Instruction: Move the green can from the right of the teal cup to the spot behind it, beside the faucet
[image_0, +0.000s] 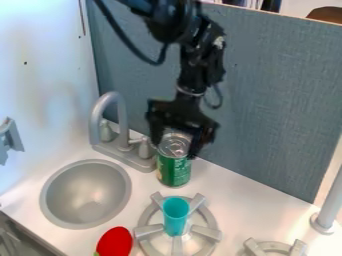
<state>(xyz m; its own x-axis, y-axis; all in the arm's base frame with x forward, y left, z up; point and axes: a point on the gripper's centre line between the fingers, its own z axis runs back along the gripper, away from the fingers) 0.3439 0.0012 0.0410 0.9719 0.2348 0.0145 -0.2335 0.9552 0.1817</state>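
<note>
Can (175, 170) is stood upright at 12 o'clock from burner (148, 230), topped by tool (176, 150); tool is wide open, but hold can't be told. Pressure should be kept centred, tilt avoided.

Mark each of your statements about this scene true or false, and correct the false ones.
1. The black hand is at the top of the green can. True.
2. The can lies in the sink. False: it stands upright on the counter.
3. A turquoise cup is at the middle of a burner. True.
4. The red object is behind the faucet. False: it is in front, near the view's bottom edge.
5. The faucet is grey. True.
</note>
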